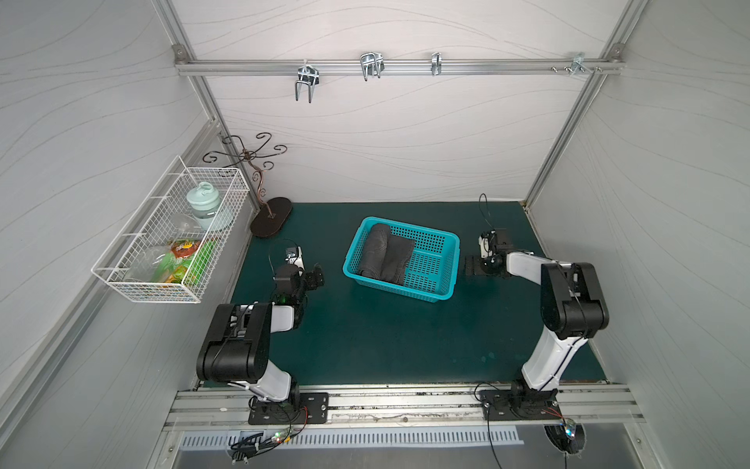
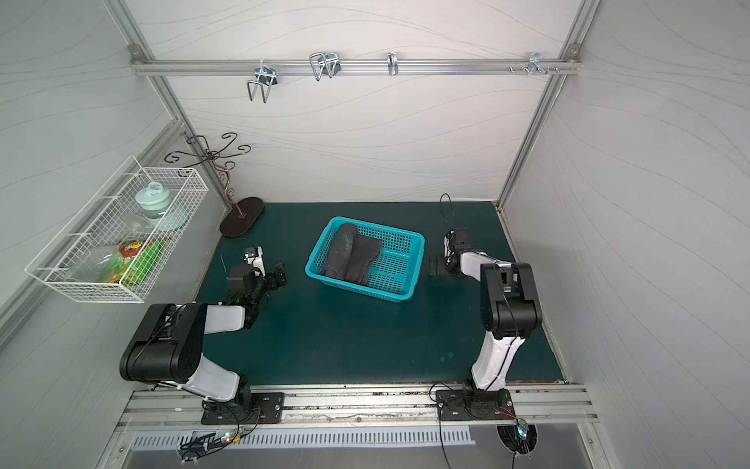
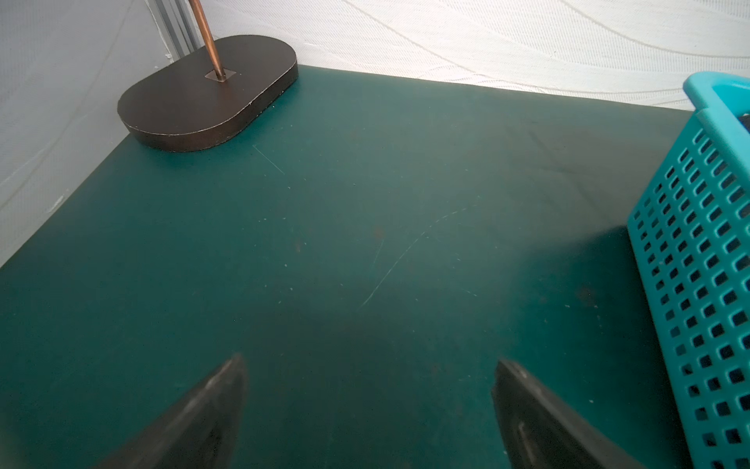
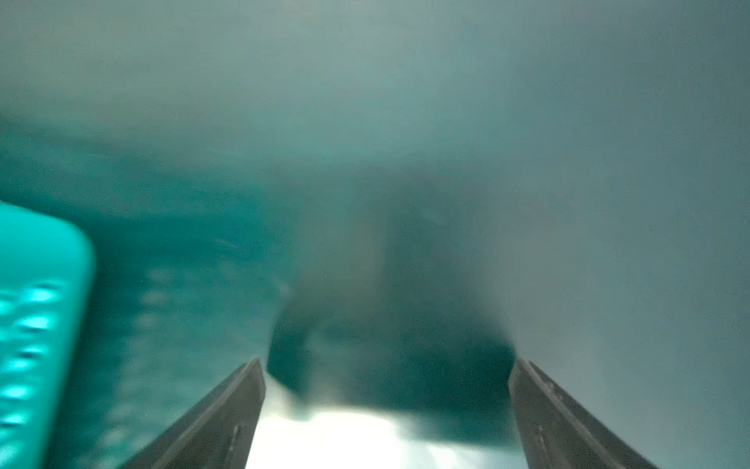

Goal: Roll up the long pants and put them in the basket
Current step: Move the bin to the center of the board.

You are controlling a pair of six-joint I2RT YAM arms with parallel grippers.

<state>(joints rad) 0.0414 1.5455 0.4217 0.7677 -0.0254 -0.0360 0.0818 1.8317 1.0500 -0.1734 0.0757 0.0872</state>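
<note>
White panelled walls close in a dark green table (image 1: 385, 345), and a teal basket (image 1: 440, 292) sits on it toward the far edge, roughly midway between the two arms. The long pants (image 1: 385, 253) lie inside the basket as a dark grey bundle pressed against the wall that faces the left arm. The half toward the right arm is bare. The bundle's long axis runs from the table's far edge toward its near edge, slightly slanted.

The left fingers (image 3: 203, 414) are spread wide over bare table with nothing between them, and the basket's wall is just beside them. The right fingers (image 4: 548, 426) are also spread and empty, near the basket's opposite wall, though that wrist view is badly blurred.

The left arm looks the nearer one to the cloth. It would have to go up and over the rim, meeting the bundle across its length. The pants already look rolled, so little may remain.
</note>
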